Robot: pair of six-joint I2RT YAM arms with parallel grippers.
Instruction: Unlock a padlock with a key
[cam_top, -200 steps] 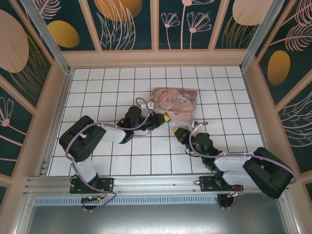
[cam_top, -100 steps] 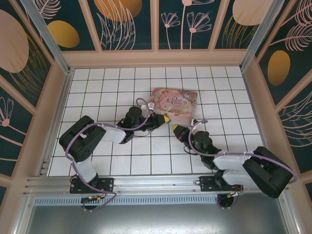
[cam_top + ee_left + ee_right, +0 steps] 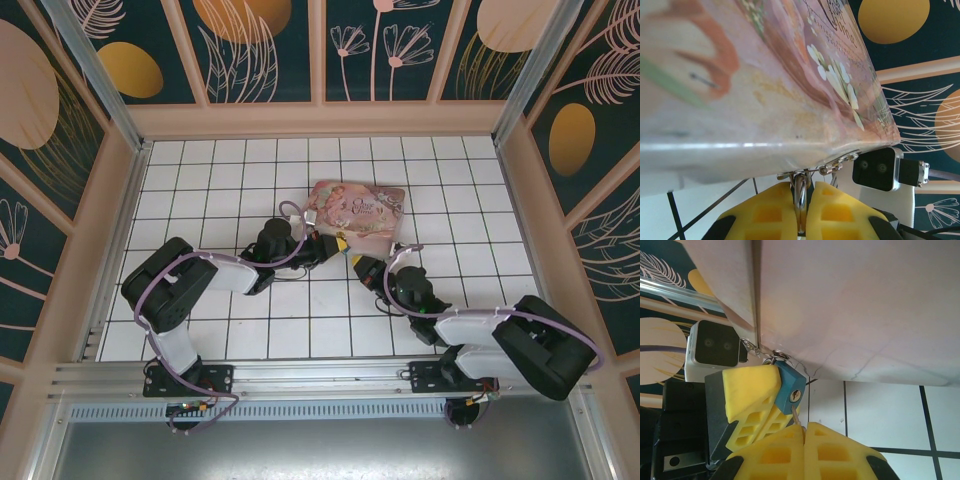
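Both arms lie low over the tiled floor (image 3: 250, 330) and meet near its middle. The left arm (image 3: 200, 272) runs from its folded elbow rightward, and the right arm (image 3: 480, 325) runs from its elbow leftward and farther in. Their wrists end just beside each other at the near edge of the pink tin box (image 3: 360, 208).

The left gripper (image 3: 801, 192) is pinched tight on the padlock (image 3: 788, 385). Its yellow fingers (image 3: 767, 212) clamp the silvery shackle (image 3: 800, 195), which rises to small metal loops on the tin's near rim. The right gripper (image 3: 804, 432) is closed on the key (image 3: 795, 416). The slim blade points up from its fingers to the keyhole in the blue body. I cannot tell how deep it sits.

There is little room at the meeting point, with the two sets of fingers nearly touching and the tin right against them on the far side. Open tiles lie left, right and far of the tin, and the walls (image 3: 320, 120) stand well apart.

I count one padlock, one key, one tin and two arms.
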